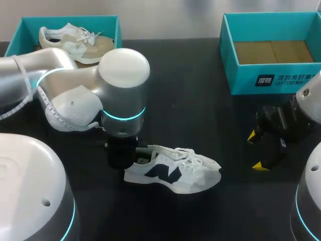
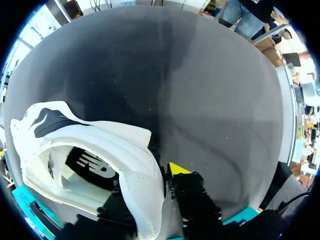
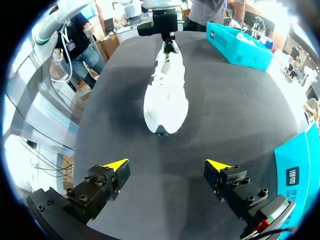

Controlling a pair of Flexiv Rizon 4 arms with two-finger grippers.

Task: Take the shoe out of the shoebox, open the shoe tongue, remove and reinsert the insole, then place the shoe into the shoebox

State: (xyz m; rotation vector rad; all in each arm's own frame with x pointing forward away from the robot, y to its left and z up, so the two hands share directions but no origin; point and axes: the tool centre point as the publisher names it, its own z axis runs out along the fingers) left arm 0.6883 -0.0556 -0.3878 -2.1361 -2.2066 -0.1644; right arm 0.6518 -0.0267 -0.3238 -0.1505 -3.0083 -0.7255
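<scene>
Silver-white rounded arms with glowing cyan joint rings, black claw bodies with screws, yellow wedge fingertips

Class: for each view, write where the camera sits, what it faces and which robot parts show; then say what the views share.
Head view: fixed above and behind, looking down on the table; left arm over the white sneaker at its heel, right gripper open.
Left wrist view: on the left wrist, looking into the white sneaker at its heel opening; left gripper pinches the heel collar.
Right wrist view: on the right wrist, facing the toe of the white sneaker across the table; the open right gripper shows.
Shared: all three show the white sneaker.
</scene>
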